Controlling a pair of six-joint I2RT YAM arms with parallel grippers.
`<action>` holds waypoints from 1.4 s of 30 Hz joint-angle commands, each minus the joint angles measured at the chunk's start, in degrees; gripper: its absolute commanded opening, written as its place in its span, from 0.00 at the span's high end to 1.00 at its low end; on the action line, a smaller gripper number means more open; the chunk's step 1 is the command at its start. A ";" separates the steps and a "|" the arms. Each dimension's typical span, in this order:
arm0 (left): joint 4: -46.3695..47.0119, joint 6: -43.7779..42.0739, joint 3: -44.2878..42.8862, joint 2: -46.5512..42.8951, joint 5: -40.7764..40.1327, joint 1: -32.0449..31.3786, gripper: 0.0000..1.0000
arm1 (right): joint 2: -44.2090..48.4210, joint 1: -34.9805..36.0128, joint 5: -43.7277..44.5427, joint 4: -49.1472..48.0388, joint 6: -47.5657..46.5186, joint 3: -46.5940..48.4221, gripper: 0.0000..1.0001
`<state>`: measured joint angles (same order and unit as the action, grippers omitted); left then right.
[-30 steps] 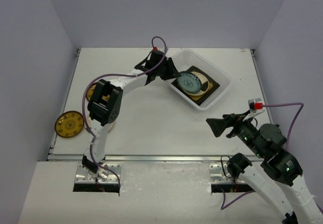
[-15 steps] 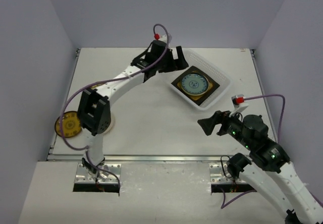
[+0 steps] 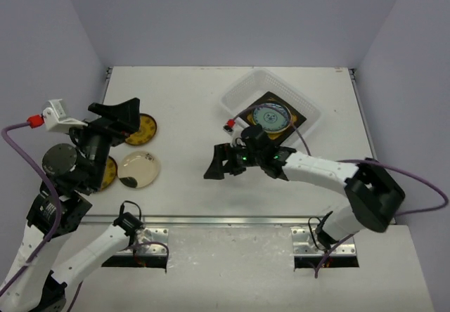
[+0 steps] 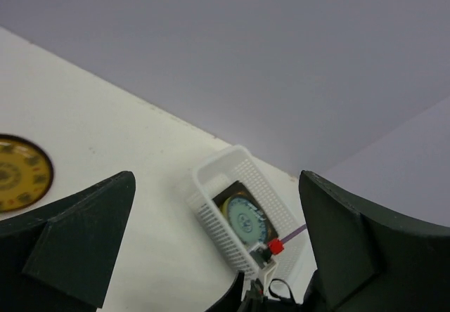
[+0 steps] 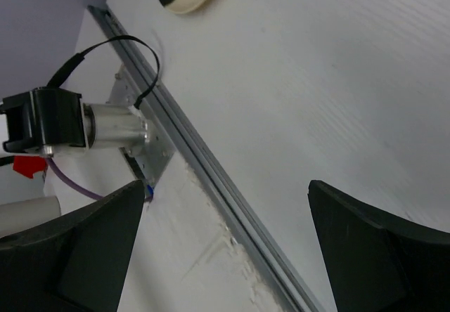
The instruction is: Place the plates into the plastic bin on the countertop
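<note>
Behind the right gripper [image 3: 215, 164], jaws parted and empty, the plastic bin [image 3: 242, 88] on the countertop [image 3: 190, 108] already holds a blue plate [image 3: 271, 117] over a dark square plate [image 3: 298, 120]. Ahead of those jaws lies a cream plate [image 3: 138, 169]. Near the left gripper [image 3: 125, 119], likewise spread and empty, sit a yellow plate [image 3: 143, 130] and a half-hidden second yellow plate [image 3: 107, 173], so about half seems left.

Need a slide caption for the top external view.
Right pincer open over the white countertop, pointing toward the round cream plate; translucent white plastic bin holds a blue patterned plate.
</note>
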<state>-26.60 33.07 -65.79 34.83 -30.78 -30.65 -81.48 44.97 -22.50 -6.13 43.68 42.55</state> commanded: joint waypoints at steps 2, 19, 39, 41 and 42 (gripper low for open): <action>-12.90 -2.82 3.78 -3.84 -5.30 0.42 0.00 | -22.18 5.45 0.01 -14.83 7.45 19.49 0.01; -13.89 -6.09 17.84 -16.52 -12.70 0.42 0.00 | -63.94 9.25 6.98 -10.48 20.84 52.19 0.33; -12.78 -6.97 18.45 -18.98 -10.71 0.42 0.00 | -49.15 10.34 8.61 -3.36 19.10 44.38 1.00; -12.78 -6.97 18.51 -19.21 -10.65 0.36 0.00 | -42.16 9.92 10.61 -3.06 16.93 39.94 1.00; -12.72 -6.97 18.57 -19.27 -10.62 0.39 0.00 | -38.73 9.49 11.27 -3.04 16.09 37.54 1.00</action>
<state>-41.52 27.19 -47.44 16.31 -41.70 -30.65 -133.21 54.90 -15.48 -11.20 64.18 85.15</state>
